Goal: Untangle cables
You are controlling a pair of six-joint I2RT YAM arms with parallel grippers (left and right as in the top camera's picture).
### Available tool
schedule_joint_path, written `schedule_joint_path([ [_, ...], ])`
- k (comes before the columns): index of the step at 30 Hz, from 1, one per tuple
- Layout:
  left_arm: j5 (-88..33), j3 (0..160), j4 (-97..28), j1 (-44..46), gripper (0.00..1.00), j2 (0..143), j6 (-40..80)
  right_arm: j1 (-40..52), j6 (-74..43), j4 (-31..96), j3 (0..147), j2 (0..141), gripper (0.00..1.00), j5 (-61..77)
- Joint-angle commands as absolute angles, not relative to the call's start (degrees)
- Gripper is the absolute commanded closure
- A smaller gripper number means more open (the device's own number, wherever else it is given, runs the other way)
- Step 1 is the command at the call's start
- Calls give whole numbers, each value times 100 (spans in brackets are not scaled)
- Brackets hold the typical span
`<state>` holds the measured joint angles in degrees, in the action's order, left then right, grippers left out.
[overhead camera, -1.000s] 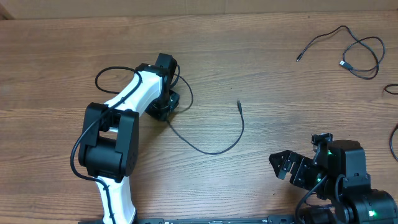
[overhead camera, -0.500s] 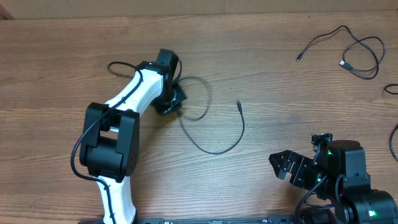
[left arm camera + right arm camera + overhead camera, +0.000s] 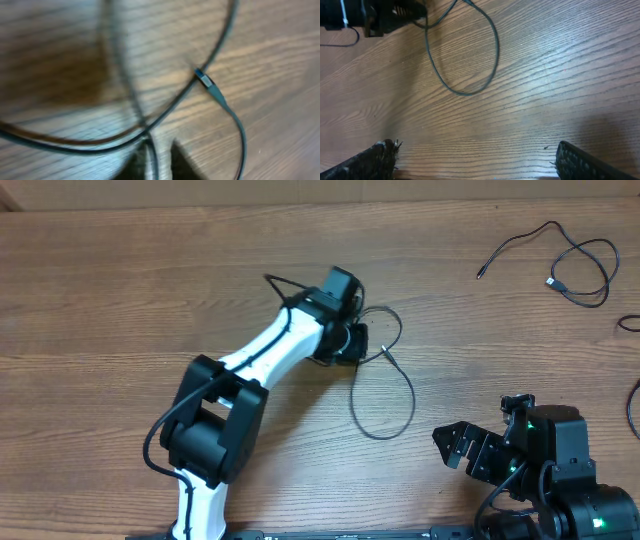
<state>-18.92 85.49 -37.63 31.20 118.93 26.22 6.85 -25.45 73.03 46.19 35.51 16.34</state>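
Overhead: the left fingers sit mid-tabletop, and the looped cable hangs off them. Its loop is a narrow oval with its long axis running from the left fingers toward the near edge. Its plug lies just to the right of the left fingers, with the tip pointing back toward them and the far edge. A thin strand trails off on the far left side of the left fingers. The other cables lie well to the right of the left fingers, by the far right corner. The right fingers are spread wide, to the right of the left fingers and nearer the front edge.

A second ago the left fingers were further left. The cable then lay in a broad open arc, its plug well apart from them. Since then the arm has swung right and the arc has folded into this tight loop. The right arm and the other cables have not moved.

Left wrist: the picture is blurred. The plug rests on the wood with its metal tip up and left, crossing another strand. One strand runs down into the narrow gap between the left fingers, which are opening.

Right wrist: the right fingers stand wide apart and hold nothing. The loop of the cable lies ahead on the tabletop.
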Motion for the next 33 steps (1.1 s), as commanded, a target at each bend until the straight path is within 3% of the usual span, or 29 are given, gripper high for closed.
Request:
schedule_joint_path([
  [1, -1743, 8792, -4038, 3050, 49, 11719, 2078, 716, -2552, 7266, 4615, 3511, 0, 1662],
  [2, -1643, 8890, -4228, 3006, 16, 11719, 2080, 716, -2552, 7266, 4615, 3511, 0, 1662],
  [3, -1533, 9013, -4462, 2954, 0, 11719, 2082, 716, -2552, 7266, 4615, 3511, 0, 1662],
  [11, 69, 10497, -6676, 2565, 0, 11708, 2294, 716, -2552, 7266, 4615, 3511, 0, 1662],
  [15, 47, 11076, -7378, 2425, 0, 11583, 2456, 716, -2552, 7266, 4615, 3511, 0, 1662],
  [26, 349, 10975, -7723, 2191, 0, 9771, 2519, 716, -2552, 7266, 4615, 3511, 0, 1662],
  [33, 685, 9400, -7625, 2187, 0, 8576, 3441, 716, -2552, 7266, 4615, 3511, 0, 1662],
])
